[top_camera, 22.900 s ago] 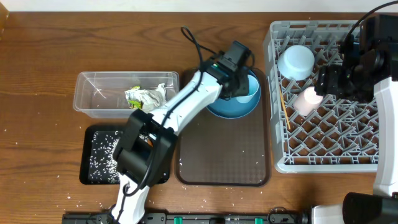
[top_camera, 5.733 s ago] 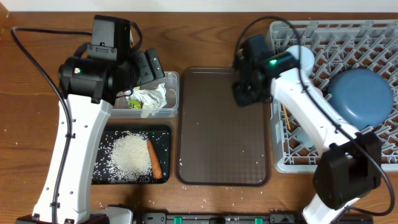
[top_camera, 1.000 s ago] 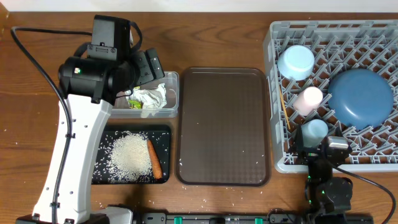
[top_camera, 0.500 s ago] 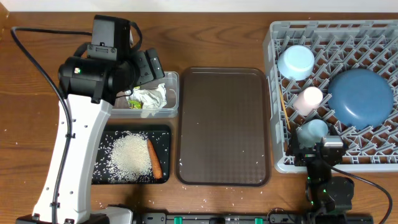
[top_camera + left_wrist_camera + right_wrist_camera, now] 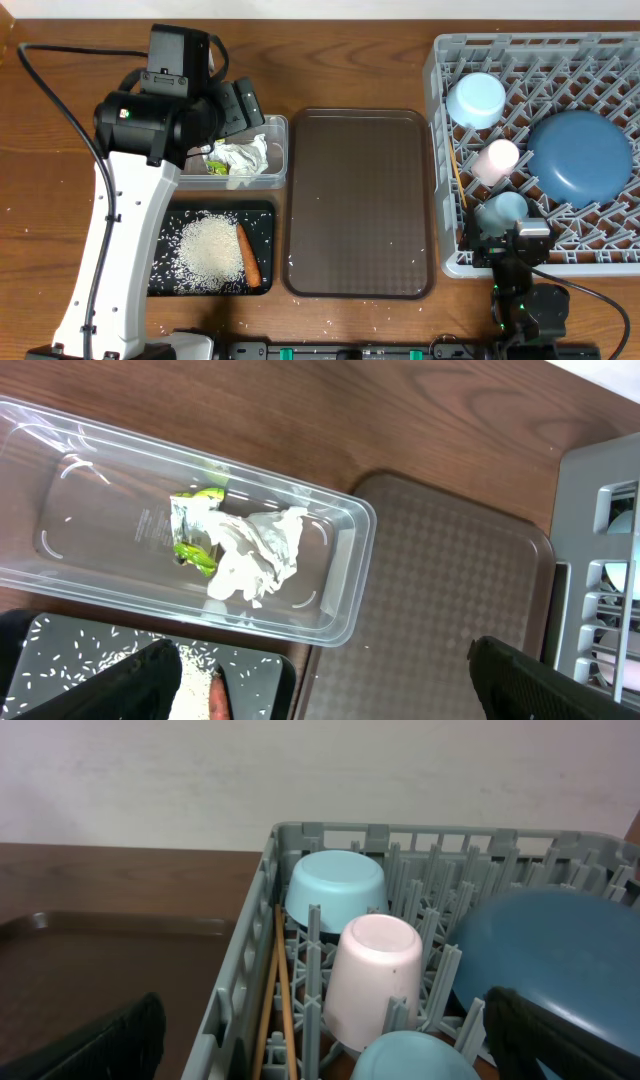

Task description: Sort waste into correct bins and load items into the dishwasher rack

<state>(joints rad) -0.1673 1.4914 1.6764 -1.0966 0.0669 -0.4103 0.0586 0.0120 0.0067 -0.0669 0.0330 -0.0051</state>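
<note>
Both released & empty, L pincer (image 5: 330, 685) + R pincer (image 5: 330, 1040); crumpled white-green wrapper (image 5: 235, 540) lies in clear tub (image 5: 90, 560).

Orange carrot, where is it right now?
In the overhead view, the small orange carrot lies in the shallow black tray at left, beside the white rice pile.

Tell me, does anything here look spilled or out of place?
Yes: stray rice grains dot the edge of the brown tray and the wooden table around the black tray, where the rest lies.
</note>
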